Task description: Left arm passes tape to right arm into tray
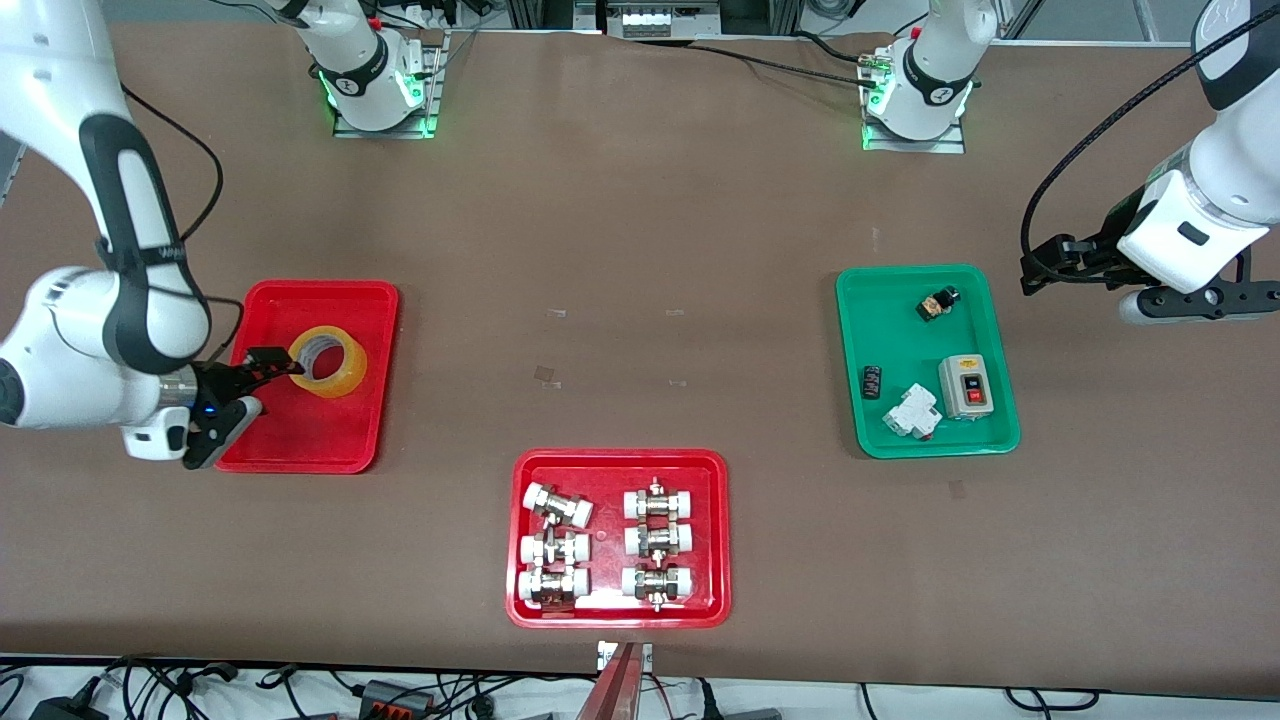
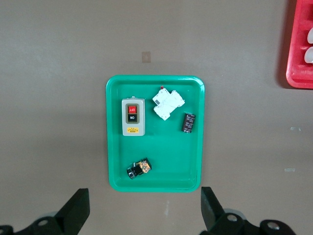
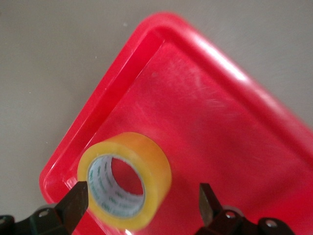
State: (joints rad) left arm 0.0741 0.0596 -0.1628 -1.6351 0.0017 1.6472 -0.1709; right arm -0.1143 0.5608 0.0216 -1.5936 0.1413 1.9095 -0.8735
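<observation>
The yellow tape [image 1: 328, 360] lies flat in the plain red tray [image 1: 320, 290] at the right arm's end of the table. My right gripper [image 1: 250, 395] hangs low over the tray's edge beside the roll, open, fingers apart from it. In the right wrist view the tape [image 3: 146, 161] sits on the tray floor [image 3: 220, 122] between the spread fingers of the right gripper [image 3: 142, 200], close to one fingertip [image 3: 77, 196]. My left gripper [image 1: 1205, 300] waits high up at the left arm's end, open and empty; the left wrist view looks down on a green tray.
A green tray [image 1: 925, 280] with a switch box [image 1: 965, 385] and small electrical parts lies near the left arm; it also shows in the left wrist view [image 2: 110, 132]. A red tray [image 1: 620, 460] with white-capped metal fittings sits nearest the front camera.
</observation>
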